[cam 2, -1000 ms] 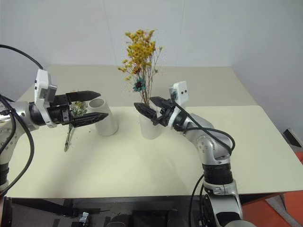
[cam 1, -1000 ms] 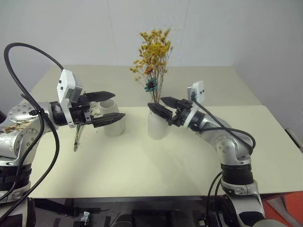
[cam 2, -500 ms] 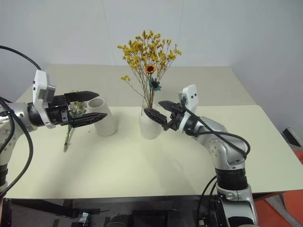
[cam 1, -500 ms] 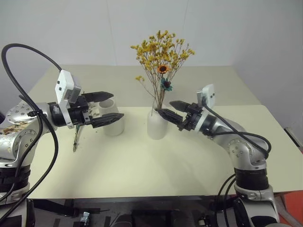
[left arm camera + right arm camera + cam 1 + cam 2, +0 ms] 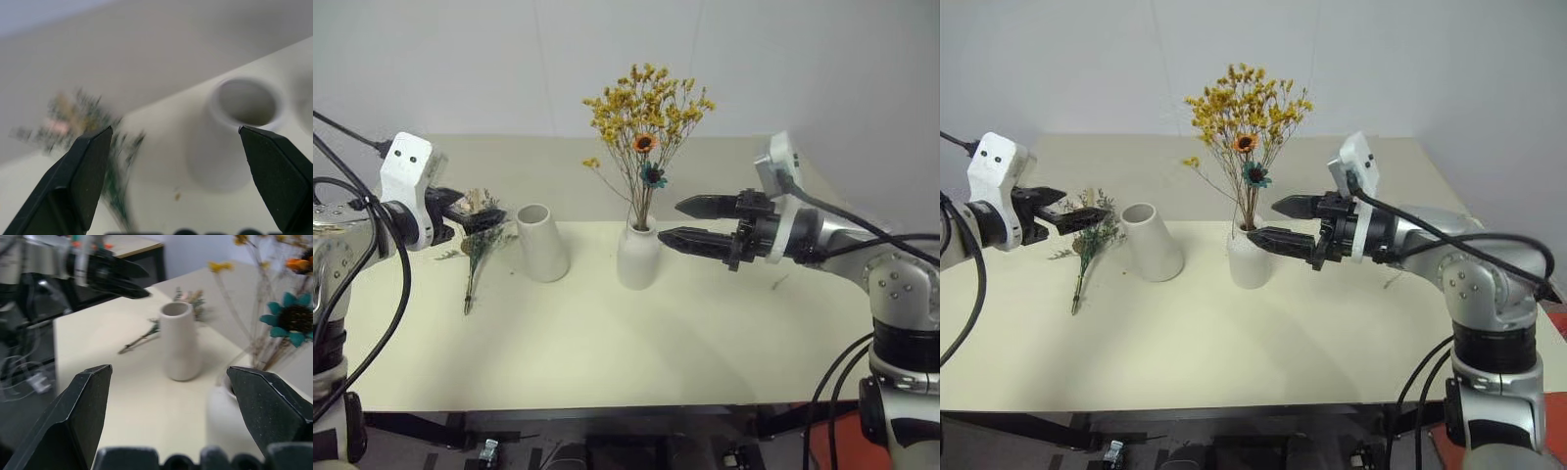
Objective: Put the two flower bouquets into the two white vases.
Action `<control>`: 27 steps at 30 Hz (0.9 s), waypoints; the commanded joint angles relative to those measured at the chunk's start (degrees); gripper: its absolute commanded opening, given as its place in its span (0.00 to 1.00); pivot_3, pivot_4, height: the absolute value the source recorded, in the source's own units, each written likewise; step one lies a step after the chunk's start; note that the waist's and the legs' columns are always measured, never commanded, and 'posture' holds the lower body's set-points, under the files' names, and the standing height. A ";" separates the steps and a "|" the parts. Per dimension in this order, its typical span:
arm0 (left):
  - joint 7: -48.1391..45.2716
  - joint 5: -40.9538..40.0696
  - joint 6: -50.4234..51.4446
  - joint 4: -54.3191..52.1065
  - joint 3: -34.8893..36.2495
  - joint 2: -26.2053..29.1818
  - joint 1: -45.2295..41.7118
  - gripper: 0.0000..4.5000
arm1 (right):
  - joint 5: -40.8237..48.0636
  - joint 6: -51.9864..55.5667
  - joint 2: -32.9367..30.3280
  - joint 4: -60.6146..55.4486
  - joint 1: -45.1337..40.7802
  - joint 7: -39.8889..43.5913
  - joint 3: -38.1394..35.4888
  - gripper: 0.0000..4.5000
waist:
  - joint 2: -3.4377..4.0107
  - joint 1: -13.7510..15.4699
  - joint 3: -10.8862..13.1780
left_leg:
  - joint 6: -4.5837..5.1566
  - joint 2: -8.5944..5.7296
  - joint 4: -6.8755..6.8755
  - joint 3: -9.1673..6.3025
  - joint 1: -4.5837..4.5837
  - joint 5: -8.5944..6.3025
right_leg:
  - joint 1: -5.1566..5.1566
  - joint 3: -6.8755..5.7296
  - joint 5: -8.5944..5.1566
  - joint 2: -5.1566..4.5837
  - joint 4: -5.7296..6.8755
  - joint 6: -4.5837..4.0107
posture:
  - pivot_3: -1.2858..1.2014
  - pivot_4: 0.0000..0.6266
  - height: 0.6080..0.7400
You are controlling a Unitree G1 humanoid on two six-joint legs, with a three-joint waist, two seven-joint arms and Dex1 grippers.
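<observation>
Head views, step: one bouquet is done — the large yellow-orange dried spray with an orange and a teal flower (image 5: 646, 117) stands in the rounded narrow-necked white ceramic vase (image 5: 639, 257) at the middle of the pale table (image 5: 636, 343). The small grey-green leafy spray (image 5: 476, 245) lies flat on the table at the left, just left of the tapered wide-mouthed white vase (image 5: 542, 243), which is empty.
Head views, pincers: the right pincer (image 5: 682, 222) hangs open and empty just right of the filled vase, apart from it. The left pincer (image 5: 1089, 213) hovers over the leafy spray's head, its black fingers apart, gripping nothing.
Left wrist view: the left pincer's fingers (image 5: 88, 166) stand wide, framing the leafy spray and the empty vase's mouth beside it.
Right wrist view: open fingers (image 5: 85, 406) frame the tapered vase and the spray's stem beyond; the teal flower sits close at one side.
Next move: my judgement — lower the left pincer, close on the thin stems, lift, upend, and feed them into the wide mouth.
In the way: little; the tapered vase stands close to the spray and could be knocked.
</observation>
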 commanded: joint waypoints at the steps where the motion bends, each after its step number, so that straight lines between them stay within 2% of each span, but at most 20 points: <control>1: 5.28 3.48 6.84 2.05 0.02 -1.00 -3.46 1.00 | 2.14 2.99 0.08 1.56 -4.26 0.80 0.69 0.99 | 0.00 0.06 0.00 | 0.00 0.00 0.00 -0.01 -0.01 0.00 | 0.00 0.00 0.00 0.00 0.00 0.00 | 0.52 0.24 1.00; 11: 9.11 8.14 16.17 12.83 -3.64 -3.91 -10.83 1.00 | -0.74 3.18 -1.58 4.80 -9.01 4.44 5.74 0.99 | 0.00 0.31 0.00 | 0.00 -0.07 0.01 -0.05 -0.11 0.00 | -0.07 -0.04 0.04 -0.06 0.02 -0.07 | 0.52 0.24 1.00; 17: 10.56 12.44 13.28 24.70 -6.28 -7.68 -15.63 1.00 | -2.08 2.73 -1.54 4.88 -9.14 6.09 6.30 0.99 | -0.01 0.44 -0.01 | 0.00 -0.07 0.02 -0.07 -0.14 0.00 | -0.08 -0.07 0.12 -0.06 0.04 -0.19 | 0.52 0.24 1.00; 27: 11.78 19.68 -0.38 50.64 -9.38 -15.60 -24.72 1.00 | -3.11 2.96 -1.31 4.31 -9.22 6.96 5.95 0.99 | -0.02 1.01 -0.01 | -0.01 -0.11 0.06 -0.06 -0.20 0.00 | -0.12 -0.09 0.23 -0.09 0.06 -0.36 | 0.52 0.24 1.00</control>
